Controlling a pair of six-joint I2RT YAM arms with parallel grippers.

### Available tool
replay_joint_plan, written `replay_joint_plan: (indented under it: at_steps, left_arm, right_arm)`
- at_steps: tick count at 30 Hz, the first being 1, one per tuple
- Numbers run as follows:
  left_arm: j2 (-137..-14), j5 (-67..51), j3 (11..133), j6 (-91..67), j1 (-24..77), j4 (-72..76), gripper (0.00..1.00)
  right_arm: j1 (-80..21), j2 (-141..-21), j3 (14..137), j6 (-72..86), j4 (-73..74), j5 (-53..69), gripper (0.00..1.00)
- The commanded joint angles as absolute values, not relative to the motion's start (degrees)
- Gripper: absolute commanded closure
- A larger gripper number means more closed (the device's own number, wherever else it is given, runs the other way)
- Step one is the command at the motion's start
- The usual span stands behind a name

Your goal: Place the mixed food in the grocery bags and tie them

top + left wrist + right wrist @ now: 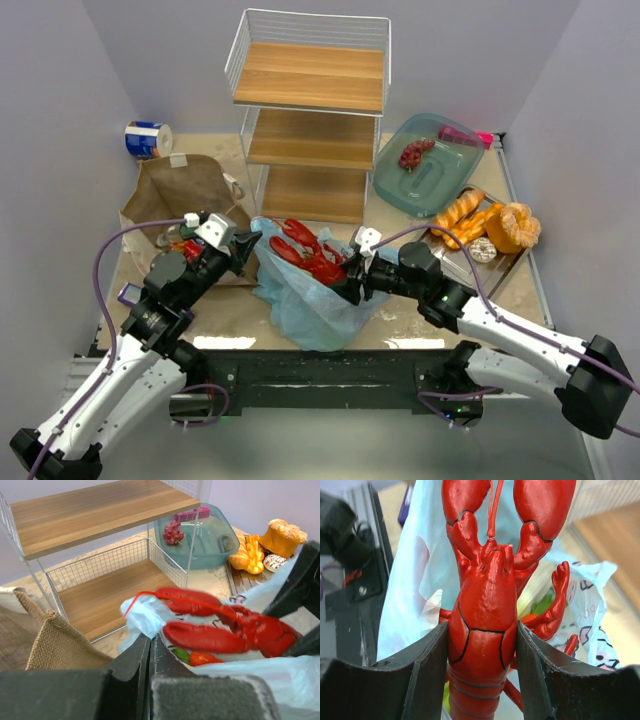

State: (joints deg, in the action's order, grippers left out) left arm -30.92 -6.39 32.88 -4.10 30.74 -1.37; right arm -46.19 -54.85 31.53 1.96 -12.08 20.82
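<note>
Your right gripper [482, 632] is clamped on the red lobster [487, 590], one finger pressed to each side of its body just behind the head; the tail end runs out of the right wrist view below the fingers, so you cannot see how far back the grip reaches. From above, the lobster lies tilted over the open mouth of the light-blue plastic bag [310, 305], claws pointing left and a little back, toward the left gripper's fingertips; whether its underside touches the film is hidden by its own body.

Your left gripper [150, 642] has its jaws pressed together; the bag's rim is bunched right at their tips, but the left wrist view does not show whether any film is actually pinched between them.

Inside the bag, under the lobster, something green and something orange-red [192, 656] peek out; too little shows to name them.

The brown burlap bag [185, 190] stands behind the left arm, which covers its near side; a small item beside it is mostly hidden by the arm. The orange-brown breads [480, 222] sit at the right, near the teal dish [430, 165], well apart from both bags.
</note>
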Motion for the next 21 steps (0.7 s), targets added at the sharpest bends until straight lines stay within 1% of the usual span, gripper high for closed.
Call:
replay_joint_plan:
  at_steps: [1,6,10,14,15,21]
  left_arm:
    - [-30.94,-2.38,33.57,-6.68,30.15,1.85,1.00]
    - [-30.85,-1.85,33.75,-6.42,30.06,1.76,1.00]
    - [-30.94,-1.06,33.75,-6.24,30.15,1.50,1.00]
    - [-32.95,-0.17,34.80,-6.68,30.06,-2.00,1.00]
    - [-34.18,1.56,35.33,-6.68,30.06,-2.46,1.00]
    - [-38.32,1.76,36.91,-8.35,29.97,-4.22,1.00]
  right_arm:
    - [-48.77,-54.58,30.76,2.64,-9.32,18.37,1.00]
    - [-51.32,-57.91,32.34,1.85,-5.81,18.02,1.00]
    - [-55.80,-59.42,32.70,1.84,-5.09,13.81,1.00]
    - [-57.65,-56.00,31.46,5.35,-7.82,9.06,1.00]
    - [-58.18,-55.03,31.29,6.58,-7.82,6.62,1.00]
    - [-60.20,-49.22,31.46,6.60,-6.16,3.25,1.00]
